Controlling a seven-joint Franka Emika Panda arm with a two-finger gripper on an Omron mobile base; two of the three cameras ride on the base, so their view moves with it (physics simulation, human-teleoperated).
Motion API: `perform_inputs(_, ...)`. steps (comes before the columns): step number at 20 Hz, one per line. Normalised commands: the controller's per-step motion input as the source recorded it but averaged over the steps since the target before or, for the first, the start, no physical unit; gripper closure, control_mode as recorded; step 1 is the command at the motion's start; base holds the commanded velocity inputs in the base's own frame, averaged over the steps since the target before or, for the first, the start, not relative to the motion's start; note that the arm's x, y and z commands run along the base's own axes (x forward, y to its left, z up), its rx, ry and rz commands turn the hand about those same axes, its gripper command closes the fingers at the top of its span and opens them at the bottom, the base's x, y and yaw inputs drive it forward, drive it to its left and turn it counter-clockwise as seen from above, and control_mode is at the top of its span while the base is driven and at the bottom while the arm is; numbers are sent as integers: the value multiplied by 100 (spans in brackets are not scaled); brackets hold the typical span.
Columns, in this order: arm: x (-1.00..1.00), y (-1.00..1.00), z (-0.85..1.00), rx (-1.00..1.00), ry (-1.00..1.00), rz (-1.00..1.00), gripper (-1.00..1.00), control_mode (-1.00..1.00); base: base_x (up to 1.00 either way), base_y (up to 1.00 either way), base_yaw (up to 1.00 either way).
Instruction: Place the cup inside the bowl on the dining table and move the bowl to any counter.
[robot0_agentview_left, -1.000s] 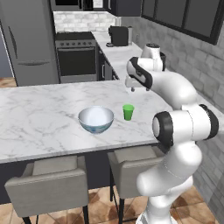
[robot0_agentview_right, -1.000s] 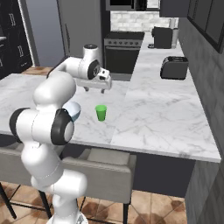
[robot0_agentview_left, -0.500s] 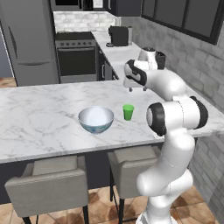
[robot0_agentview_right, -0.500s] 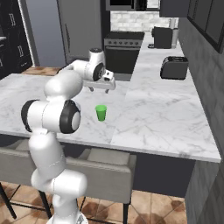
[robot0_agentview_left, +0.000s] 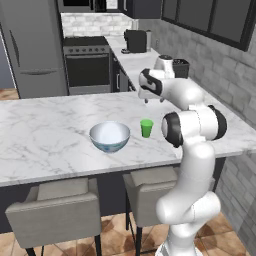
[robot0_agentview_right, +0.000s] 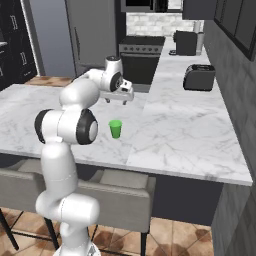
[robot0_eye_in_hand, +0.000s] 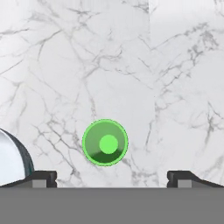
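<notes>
Gripper (robot0_agentview_right: 119, 100) hangs above the dining table (robot0_agentview_left: 45, 135), fingers spread wide, holding nothing. The cup (robot0_agentview_left: 146, 128) stands upright on the marble just beside the bowl (robot0_agentview_left: 109, 136), apart from it, with bare tabletop around both. From the hand view the cup (robot0_eye_in_hand: 105, 142) looks empty; the bowl's white inside also appears empty, though its far wall is hard to read. A toaster (robot0_agentview_right: 199, 77) sits well apart on the counter (robot0_agentview_right: 185, 95).

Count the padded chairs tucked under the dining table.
2. One chair sits at the left below the bowl; the other chair sits right of it, partly behind the robot's arm. More may lie out of frame.
</notes>
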Motion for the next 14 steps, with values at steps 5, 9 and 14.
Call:
perform_inputs(5,3,-1,-9,0,1,0,-100,-100,0,0,0)
perform_inputs(9,0,-1,-41,0,0,0,-100,-100,0,0,0)
perform_inputs(14,0,0,-46,0,0,0,-100,-100,0,0,0)
